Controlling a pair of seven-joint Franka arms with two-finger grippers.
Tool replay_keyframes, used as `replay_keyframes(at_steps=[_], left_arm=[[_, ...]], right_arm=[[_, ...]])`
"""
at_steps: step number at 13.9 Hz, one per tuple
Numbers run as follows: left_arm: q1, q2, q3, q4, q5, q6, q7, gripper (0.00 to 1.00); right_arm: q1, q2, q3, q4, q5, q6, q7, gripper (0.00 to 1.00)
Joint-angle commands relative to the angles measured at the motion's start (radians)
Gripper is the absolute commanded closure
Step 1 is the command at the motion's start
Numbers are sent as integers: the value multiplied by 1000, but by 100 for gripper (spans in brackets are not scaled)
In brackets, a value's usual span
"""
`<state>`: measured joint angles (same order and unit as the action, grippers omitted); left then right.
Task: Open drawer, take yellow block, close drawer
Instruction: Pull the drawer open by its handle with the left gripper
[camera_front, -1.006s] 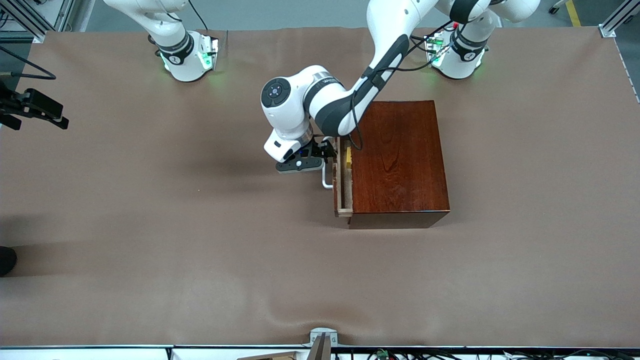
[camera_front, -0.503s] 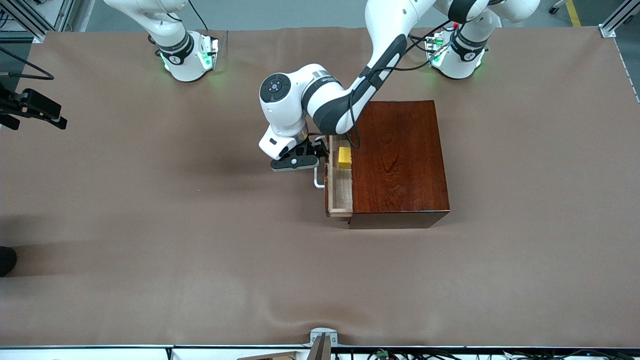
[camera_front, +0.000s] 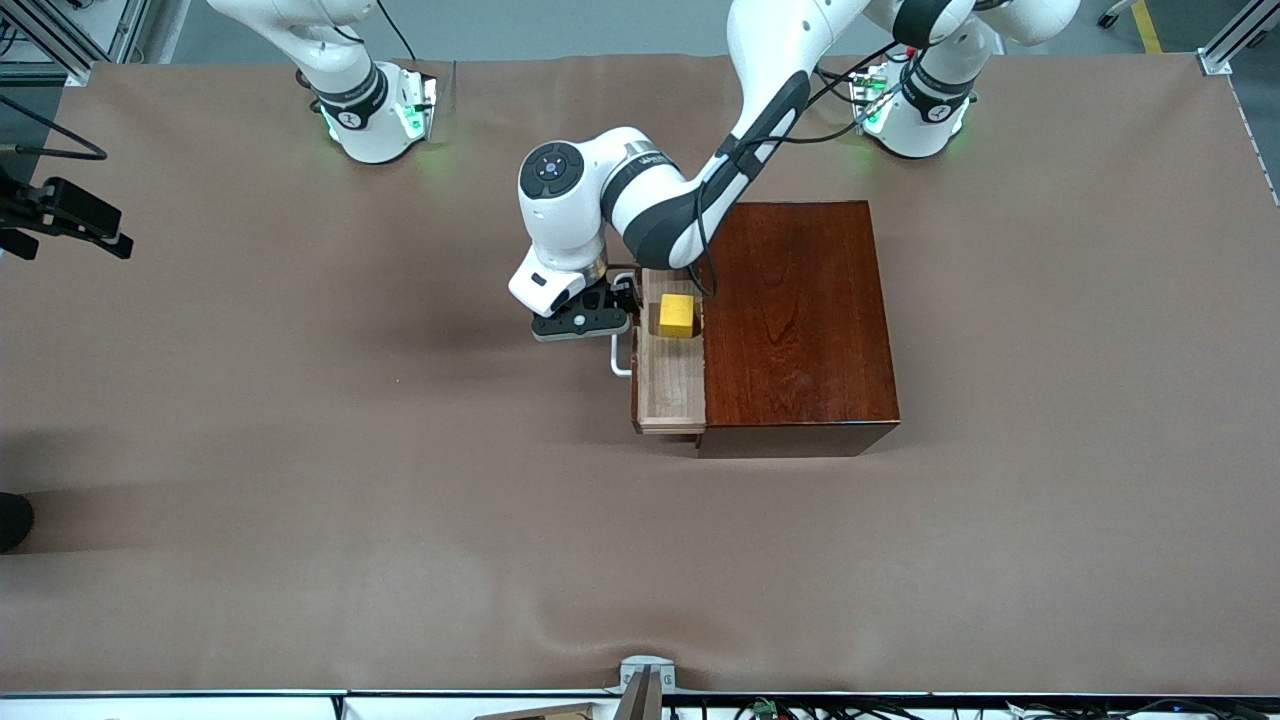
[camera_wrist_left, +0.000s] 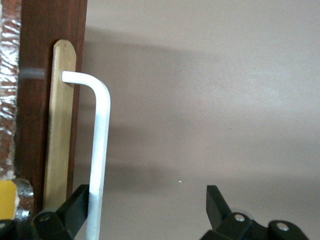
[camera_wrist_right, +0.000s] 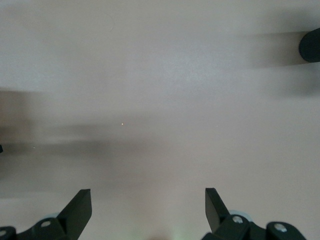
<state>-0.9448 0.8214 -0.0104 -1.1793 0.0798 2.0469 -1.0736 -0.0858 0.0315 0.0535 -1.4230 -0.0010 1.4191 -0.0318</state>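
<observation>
The drawer (camera_front: 668, 385) slid farther out, baring the yellow block (camera_front: 677, 315); left hand (camera_wrist_left: 145, 210) spread, hooking its handle (camera_wrist_left: 100, 150); right hand (camera_wrist_right: 147, 210) spread.

The whole table (camera_front: 300, 450) is seen from high across it, facing the robots' bases. The drawer (camera_wrist_left: 59, 125) front and its white handle (camera_wrist_left: 100, 150) are viewed closely from the left wrist, and also shared with the front view. Only tabletop and a black round object at its edge are viewed from the right wrist.

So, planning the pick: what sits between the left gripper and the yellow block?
In the front view, only the drawer's front panel with its white handle separates the left gripper from the yellow block.
</observation>
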Motion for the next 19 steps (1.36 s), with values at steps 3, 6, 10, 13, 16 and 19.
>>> replay_keyframes(at_steps=[3, 6, 10, 13, 16, 19], left_arm=[[-22, 41, -2, 82, -46, 22, -23, 0], [-25, 56, -2, 110, -67, 22, -23, 0], [-32, 64, -2, 113, -67, 51, -23, 0], [-37, 70, -2, 122, -69, 61, -23, 0], [-37, 67, -2, 122, -69, 58, -23, 0], [-37, 53, 0, 119, -69, 33, -23, 0]], right_arm=[[-8, 4, 8, 4, -8, 11, -5, 0], [-17, 7, 8, -1, -5, 29, 3, 0], [-49, 56, 8, 1, 1, 41, 4, 0], [-74, 82, 8, -2, 9, 93, 4, 0], [-78, 87, 8, -10, 10, 87, 7, 0], [-83, 103, 8, -8, 12, 89, 24, 0]])
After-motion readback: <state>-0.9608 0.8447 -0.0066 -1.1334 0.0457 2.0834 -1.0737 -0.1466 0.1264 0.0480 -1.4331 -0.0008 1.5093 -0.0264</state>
